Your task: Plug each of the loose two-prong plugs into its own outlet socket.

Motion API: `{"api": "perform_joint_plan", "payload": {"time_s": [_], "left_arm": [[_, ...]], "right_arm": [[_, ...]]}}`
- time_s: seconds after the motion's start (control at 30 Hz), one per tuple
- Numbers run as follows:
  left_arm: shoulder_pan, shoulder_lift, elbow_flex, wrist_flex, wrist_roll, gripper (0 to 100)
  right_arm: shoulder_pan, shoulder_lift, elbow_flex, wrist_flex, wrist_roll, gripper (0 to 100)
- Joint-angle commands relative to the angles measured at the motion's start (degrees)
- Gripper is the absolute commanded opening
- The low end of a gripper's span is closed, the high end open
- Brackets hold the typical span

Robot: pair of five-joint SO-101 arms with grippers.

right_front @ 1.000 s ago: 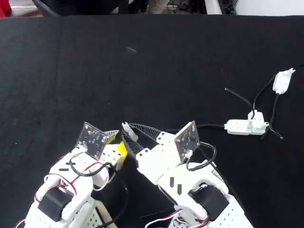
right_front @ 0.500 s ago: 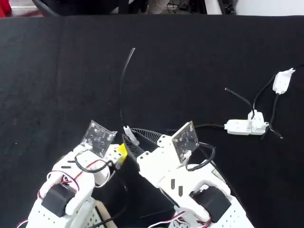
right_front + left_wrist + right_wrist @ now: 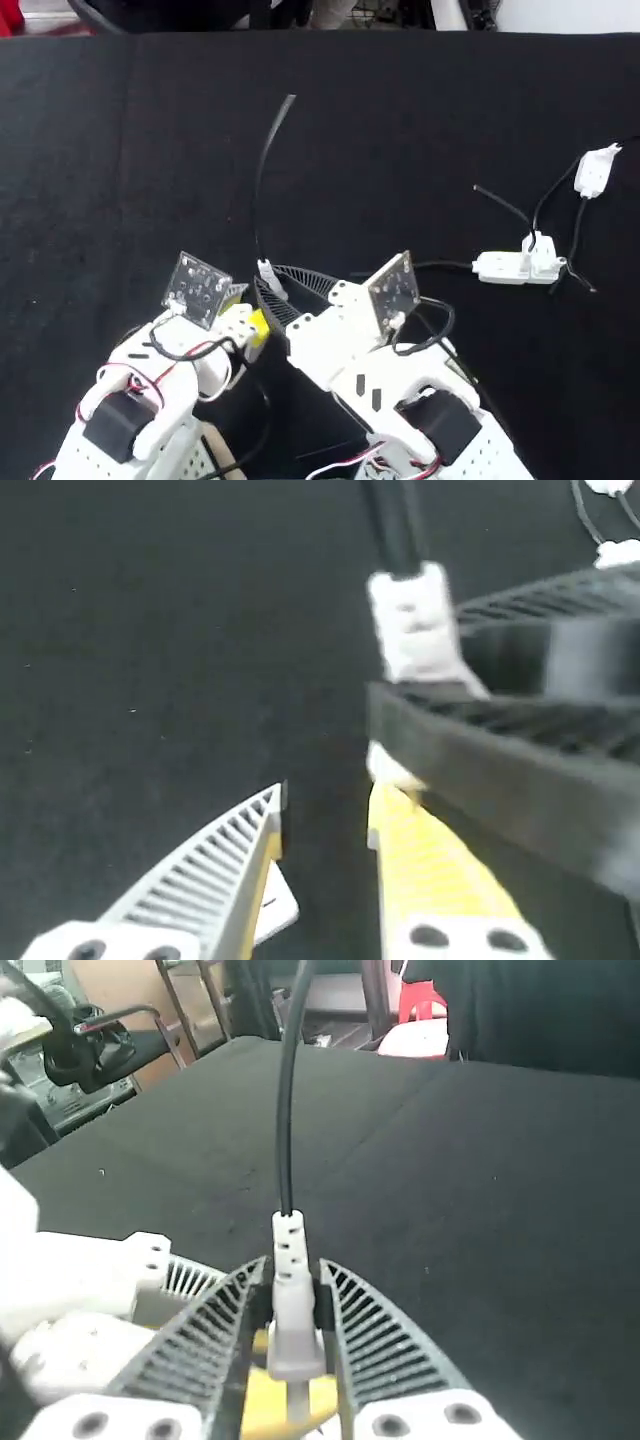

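My right gripper (image 3: 292, 1282) is shut on a white two-prong plug (image 3: 288, 1305); its black cable (image 3: 288, 1090) rises from it. From above, this plug (image 3: 268, 276) sits in the black fingers of the right gripper (image 3: 276, 287) near the table's front, with the cable (image 3: 262, 170) curving toward the far side. My left gripper (image 3: 330, 798) stands open right beside the plug (image 3: 415, 620), nothing between its grey and yellow fingers (image 3: 425, 865). A white outlet strip (image 3: 503, 268) lies at the right with one plug (image 3: 537, 244) seated in it. Another white outlet block lies beyond it.
Black cables (image 3: 500, 205) trail around the outlet strip on the black cloth. The two arm bases (image 3: 400, 400) crowd the front edge. Chairs and room clutter stand beyond the table's far edge (image 3: 330, 1000).
The held plug's black cable, barely visible a second ago, now arcs plainly over the cloth. The left arm nudged toward the plug and eased back slightly.
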Motion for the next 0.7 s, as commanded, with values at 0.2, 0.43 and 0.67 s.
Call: {"api": "perform_joint_plan", "payload": {"time_s": [0.2,0.43,0.67], "left_arm": [[-0.57,-0.09,-0.13,-5.27,0.79,15],[-5.76,-0.09,0.92,-9.76,3.6,16],[-6.46,-0.09,0.22,-8.97,3.6,19]], "right_arm": [[-1.14,-0.04,-1.45,-0.18,-1.76,1.1],[-4.13,0.13,-2.33,1.49,-1.76,1.1],[-4.04,0.22,-2.33,1.58,-1.41,1.2]]}}
